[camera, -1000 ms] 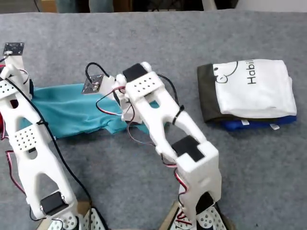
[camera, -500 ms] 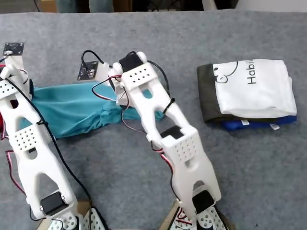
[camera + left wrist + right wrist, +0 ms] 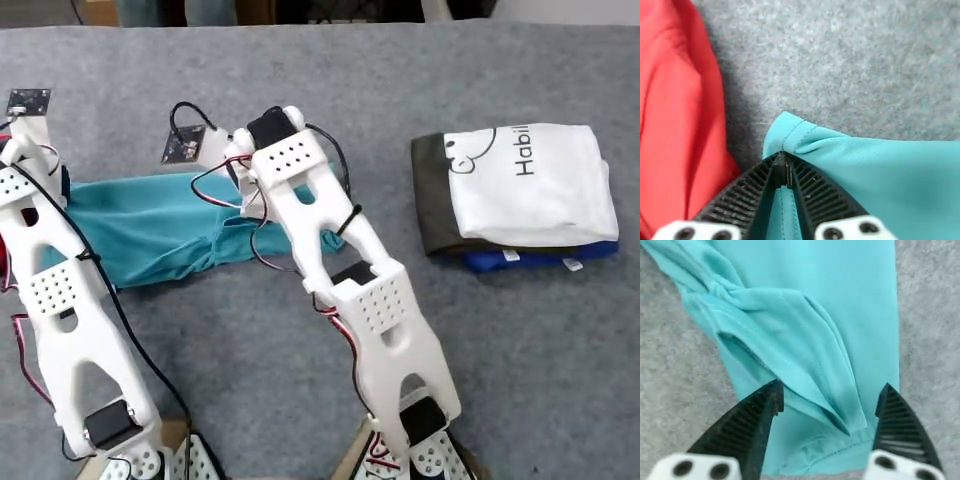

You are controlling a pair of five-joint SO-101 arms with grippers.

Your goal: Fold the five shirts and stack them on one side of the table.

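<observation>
High view shows the teal shirt (image 3: 140,230) lying partly bunched on the left half of the grey counter (image 3: 400,80), stretched between the two arms. Well apart from it, on the right side, sits a stack of three folded shirts: a white shirt (image 3: 530,185) on top, a dark olive shirt (image 3: 432,200) under it and a blue shirt (image 3: 520,262) at the bottom (just its front edge peeks out). In the left wrist view the left gripper (image 3: 781,159) is pinched tight on a hemmed corner of the teal shirt, its jaws closed with the cloth between them. A red shirt (image 3: 675,100) lies just beside that corner on the counter. In the right wrist view the right gripper (image 3: 830,387) stands spread wide above a creased, folded-over end of the teal shirt, one finger to each side of the folds, gripping nothing.
</observation>
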